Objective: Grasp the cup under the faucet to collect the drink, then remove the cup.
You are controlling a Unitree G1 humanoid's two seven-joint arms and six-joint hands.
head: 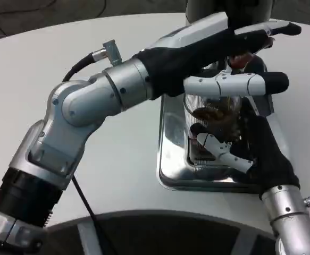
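Here, centre-right: right hand [234,146] grips cup [213,114] on tray [170,133]; left hand [234,40] spread above. Risk: collision, spill.

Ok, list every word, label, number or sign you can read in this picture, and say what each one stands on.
None can be read.
Cup: clear ribbed wall with brown drink inside, no print visible.
Metal tray: bare, shiny, only reflections.
Left hand and right hand: plain white and black surfaces, no markings legible.
White table: no writing.

left hand [224,45] blocks cup [213,114] from above, table [64,48] left open
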